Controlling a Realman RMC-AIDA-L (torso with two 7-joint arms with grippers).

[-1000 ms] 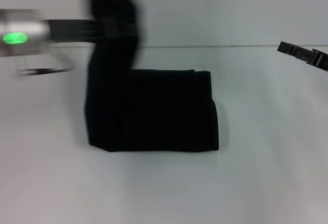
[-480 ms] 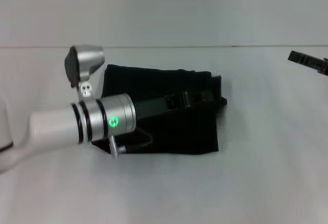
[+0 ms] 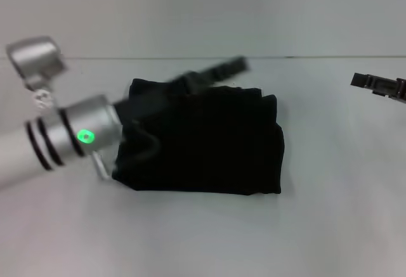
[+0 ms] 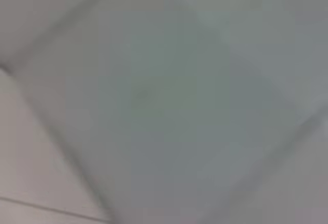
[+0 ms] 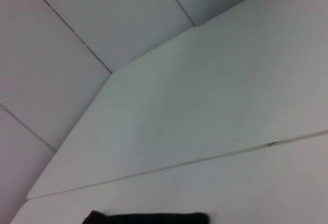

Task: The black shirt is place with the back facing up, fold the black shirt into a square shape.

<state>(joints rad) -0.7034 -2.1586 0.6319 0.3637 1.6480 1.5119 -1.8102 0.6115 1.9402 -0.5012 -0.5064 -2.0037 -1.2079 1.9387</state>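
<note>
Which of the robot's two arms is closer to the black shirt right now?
The left. The left gripper reaches over the black shirt's far edge, while the right gripper hangs well off to the shirt's right, apart from it.

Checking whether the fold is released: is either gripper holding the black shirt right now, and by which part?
No. The left gripper is not holding it, blurred over the black shirt's far edge. The right gripper hangs apart at the right, holding nothing.

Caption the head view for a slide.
Black shirt folded into a near-square on the white table; left gripper over its far edge, right gripper off to the side.
</note>
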